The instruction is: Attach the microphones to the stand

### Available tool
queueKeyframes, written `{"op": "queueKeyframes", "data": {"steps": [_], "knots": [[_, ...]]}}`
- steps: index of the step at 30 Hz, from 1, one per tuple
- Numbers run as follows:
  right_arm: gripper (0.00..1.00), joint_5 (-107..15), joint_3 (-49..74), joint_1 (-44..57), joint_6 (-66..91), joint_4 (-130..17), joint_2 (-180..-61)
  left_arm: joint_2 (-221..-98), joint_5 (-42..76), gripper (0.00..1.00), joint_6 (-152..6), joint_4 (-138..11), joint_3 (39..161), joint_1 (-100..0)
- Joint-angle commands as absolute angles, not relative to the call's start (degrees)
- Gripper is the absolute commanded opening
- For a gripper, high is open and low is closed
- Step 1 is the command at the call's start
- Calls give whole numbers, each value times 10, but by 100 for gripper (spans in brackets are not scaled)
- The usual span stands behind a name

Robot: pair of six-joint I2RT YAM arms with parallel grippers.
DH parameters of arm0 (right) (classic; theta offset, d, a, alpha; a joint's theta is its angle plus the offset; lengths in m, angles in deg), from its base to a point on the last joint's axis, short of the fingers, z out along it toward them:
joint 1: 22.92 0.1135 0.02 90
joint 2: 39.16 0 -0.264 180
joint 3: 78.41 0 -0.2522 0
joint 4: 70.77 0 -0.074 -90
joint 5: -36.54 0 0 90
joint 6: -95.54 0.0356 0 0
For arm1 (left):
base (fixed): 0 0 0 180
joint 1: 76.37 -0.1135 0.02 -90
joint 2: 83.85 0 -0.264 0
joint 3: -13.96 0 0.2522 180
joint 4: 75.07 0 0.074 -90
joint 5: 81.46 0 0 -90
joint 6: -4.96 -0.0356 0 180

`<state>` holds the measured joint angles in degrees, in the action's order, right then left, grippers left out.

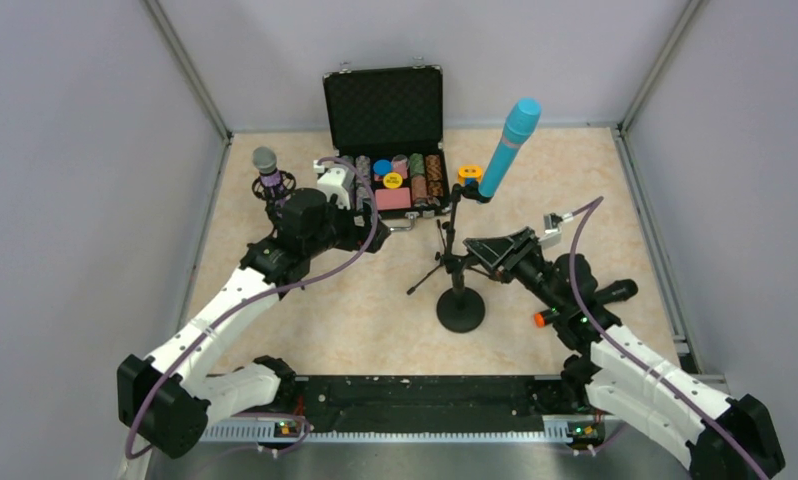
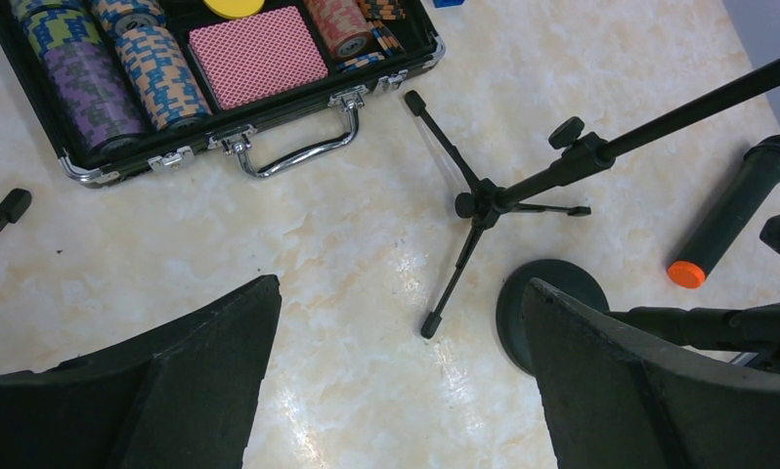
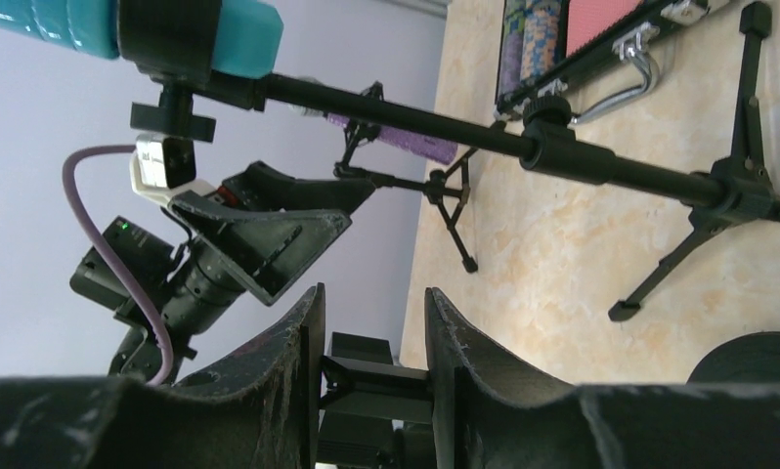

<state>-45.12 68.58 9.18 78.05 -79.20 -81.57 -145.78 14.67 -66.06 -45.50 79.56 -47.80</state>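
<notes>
The all-cyan microphone [image 1: 511, 140] sits clipped at the top of a black tripod stand [image 2: 479, 203] in the middle of the table, tilted with its head up and to the far right. The glittery purple microphone [image 1: 268, 172], with a grey mesh head, stands upright in the ring mount of a small tripod [image 3: 448, 191] at the far left. The black microphone [image 2: 736, 210] lies flat on the table to the right, its orange end pointing near-left. It lies close to the round-base stand [image 1: 461, 312] but apart from it. That stand is upright just near the tripod stand's legs.
</notes>
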Motion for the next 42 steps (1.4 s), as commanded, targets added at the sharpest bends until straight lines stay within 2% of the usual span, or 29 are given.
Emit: {"op": "queueKeyframes", "data": {"steps": [1,16,24,26,31,34,37,42], "knots": [[0,-518,682,106,801,-926,-824,-1458,146,98,-655,-488,788,-477],[0,-557,689,126,818,-1038,-899,-1467,145,98,-652,-491,788,-476],[2,-573,705,136,829,-1004,-907,-1470,143,98,-651,-491,787,-477],[13,-567,712,136,828,-1008,-909,-1472,144,98,-649,-493,787,-477],[62,-582,719,136,831,-951,-886,-1473,145,98,-648,-495,787,-477],[83,-600,714,136,831,-882,-857,-1473,144,98,-648,-495,787,-476],[97,-617,711,136,825,-828,-826,-1472,144,98,-647,-498,785,-477],[99,-638,713,135,810,-731,-773,-1474,147,98,-647,-502,782,-476]]}}
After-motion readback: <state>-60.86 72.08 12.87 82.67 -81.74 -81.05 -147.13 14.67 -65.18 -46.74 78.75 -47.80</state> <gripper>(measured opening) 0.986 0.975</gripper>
